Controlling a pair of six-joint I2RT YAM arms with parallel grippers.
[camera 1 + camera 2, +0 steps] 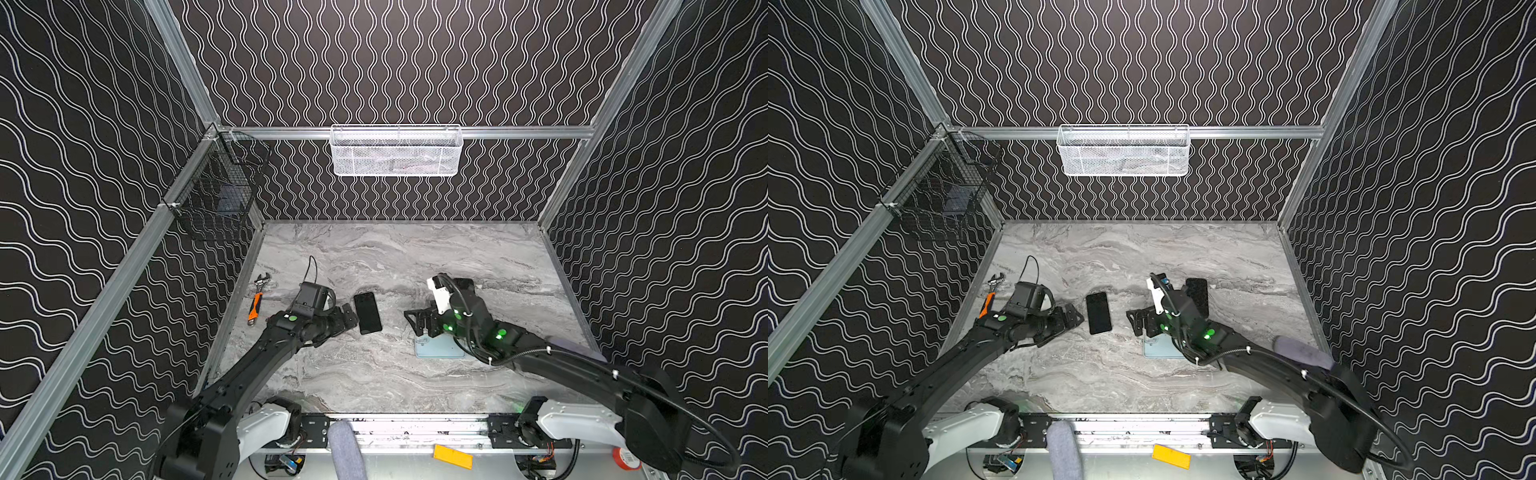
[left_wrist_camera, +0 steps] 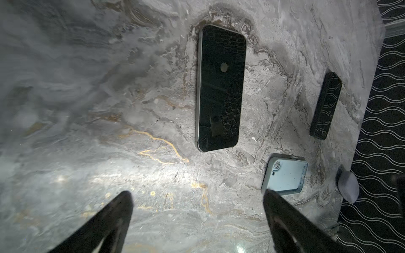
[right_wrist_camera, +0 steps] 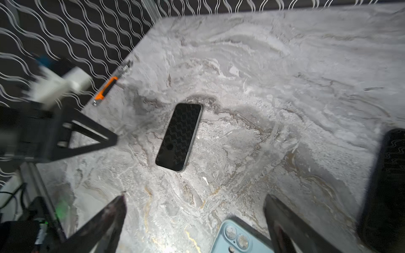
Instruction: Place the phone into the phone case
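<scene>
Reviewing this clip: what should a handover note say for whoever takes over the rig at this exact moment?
Left gripper: open, empty, just beside the phone.
Right gripper: open, empty, above the light blue case.
Phone: lies flat on the table between the two grippers, apart from the case.
Second dark slab: beyond the right gripper; cannot tell whether it is a phone or a case.
Done: nothing yet; the phone is outside the case.
Left: grasp the phone, line it up, and seat it in the case.
</scene>
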